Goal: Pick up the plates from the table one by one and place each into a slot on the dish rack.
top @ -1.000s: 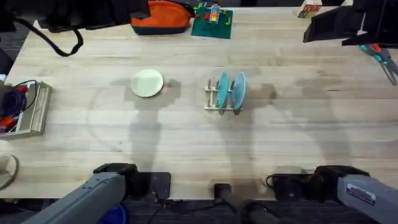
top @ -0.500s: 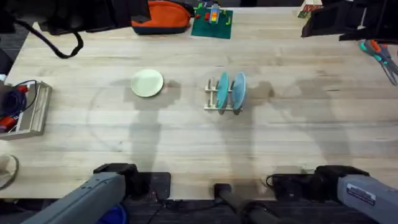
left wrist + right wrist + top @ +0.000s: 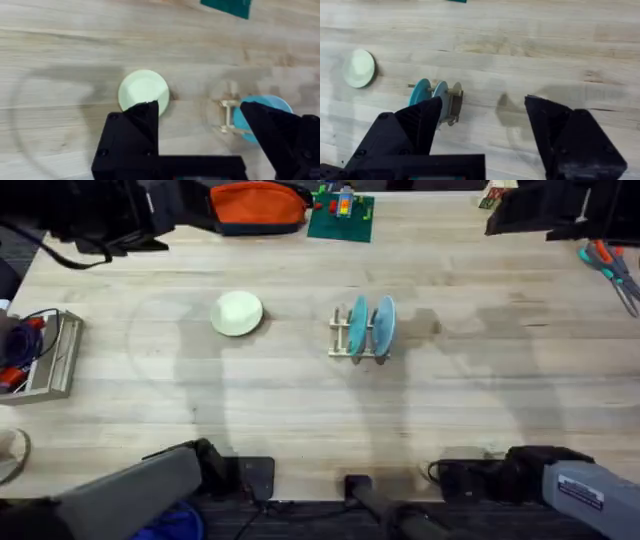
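My left pincer (image 3: 200,112) is open, with its two black fingers (image 3: 135,125) spread wide apart. It hangs high over the table (image 3: 300,410) and holds nothing. Just past one finger lies the pale cream-green plate (image 3: 143,90), flat on the wood. That finger covers a bit of the plate's edge, so I cannot see all of it. Past my other finger is the dish rack (image 3: 230,117), partly hidden behind that finger. Its pegs look thin and fuzzy from here.

My right pincer (image 3: 482,120) is open too, fingers far apart, with nothing between them. Beyond one finger stands the rack with two blue-teal plates (image 3: 427,95) upright in it. The finger hides the bottom of them.

From above, the cream-green plate (image 3: 237,313) sits well apart from the rack (image 3: 362,330), off to its side. Which slot each blue plate stands in is too small for me to tell.
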Controlling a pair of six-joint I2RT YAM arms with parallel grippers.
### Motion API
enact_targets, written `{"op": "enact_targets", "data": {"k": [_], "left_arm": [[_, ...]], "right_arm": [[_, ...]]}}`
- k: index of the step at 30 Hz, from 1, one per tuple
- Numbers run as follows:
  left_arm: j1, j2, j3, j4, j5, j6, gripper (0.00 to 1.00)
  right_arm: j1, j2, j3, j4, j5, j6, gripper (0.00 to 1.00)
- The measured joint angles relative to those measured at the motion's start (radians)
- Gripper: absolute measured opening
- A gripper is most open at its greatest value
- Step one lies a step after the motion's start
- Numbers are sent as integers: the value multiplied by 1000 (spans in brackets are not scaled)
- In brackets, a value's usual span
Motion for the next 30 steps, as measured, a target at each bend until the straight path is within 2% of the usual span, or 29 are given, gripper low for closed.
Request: {"op": "enact_targets", "data": {"k": [3, 6, 11, 14, 16, 17, 21, 23, 30], "left_arm": [[49, 31, 0, -40, 83, 67, 991], [90, 63, 0, -92, 133, 130, 993], [144, 134, 0, -147, 165, 181, 924], [155, 179, 0, -161, 174, 183, 885], [156, 205, 0, -163, 176, 178, 797], [156, 215, 0, -164, 178, 174, 708], [156, 248, 0, -164, 178, 167, 113], [156, 262, 0, -165, 180, 165, 47], [156, 309, 0, -171, 183, 150, 41]], "right_arm": [[0, 0, 0, 0, 0, 0, 993], [0, 0, 0, 0, 0, 0, 994], [0, 0, 0, 0, 0, 0, 994], [0, 0, 0, 0, 0, 0, 995], [0, 0, 0, 0, 0, 0, 995], [0, 0, 0, 0, 0, 0, 995], [0, 0, 0, 0, 0, 0, 995], [0, 0, 0, 0, 0, 0, 995], [0, 0, 0, 0, 0, 0, 995]]}}
